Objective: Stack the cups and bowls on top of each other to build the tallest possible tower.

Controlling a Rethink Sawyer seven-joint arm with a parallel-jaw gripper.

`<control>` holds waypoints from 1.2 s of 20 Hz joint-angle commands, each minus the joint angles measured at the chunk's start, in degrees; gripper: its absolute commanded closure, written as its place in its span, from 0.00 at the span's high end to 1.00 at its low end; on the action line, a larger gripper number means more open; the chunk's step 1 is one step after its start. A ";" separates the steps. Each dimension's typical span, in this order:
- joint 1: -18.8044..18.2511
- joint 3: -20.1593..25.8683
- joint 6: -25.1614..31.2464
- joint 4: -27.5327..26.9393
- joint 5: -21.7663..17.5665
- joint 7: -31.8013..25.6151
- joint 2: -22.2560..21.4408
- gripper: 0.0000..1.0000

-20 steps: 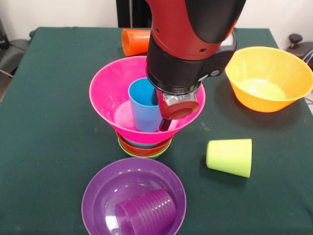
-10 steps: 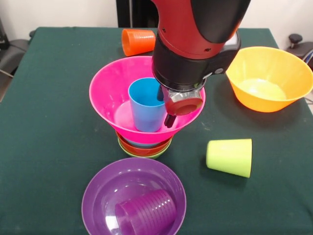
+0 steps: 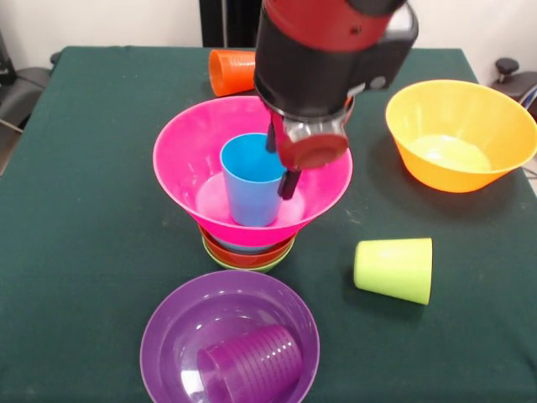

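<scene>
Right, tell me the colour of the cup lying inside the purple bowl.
Purple cup, front view.

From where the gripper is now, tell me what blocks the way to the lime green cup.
Nothing visible does. The gripper hangs inside the pink bowl beside the blue cup; once lifted over that rim, bare table lies between it and the green cup, which is on its side.

A table covered with a dark green cloth (image 3: 92,210) fills most of the front view. Behind its far edge runs a pale wall (image 3: 109,21), broken by a dark vertical panel (image 3: 226,21) near the middle. At the left edge, beside the table, sits a grey and black object (image 3: 17,92), partly cut off. At the right edge a small black round knob (image 3: 506,65) shows above another dark object.
</scene>
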 commanded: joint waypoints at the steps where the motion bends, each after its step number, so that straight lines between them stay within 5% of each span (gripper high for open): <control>1: -1.22 5.92 8.24 3.48 -5.41 -6.08 -6.27 1.00; 7: -2.59 7.85 7.06 1.69 -5.51 -12.63 -11.20 1.00; 12: -4.69 8.56 13.06 -2.01 -5.24 -14.64 -13.16 1.00; 24: -9.78 12.27 9.23 4.30 -11.90 -27.24 -17.46 1.00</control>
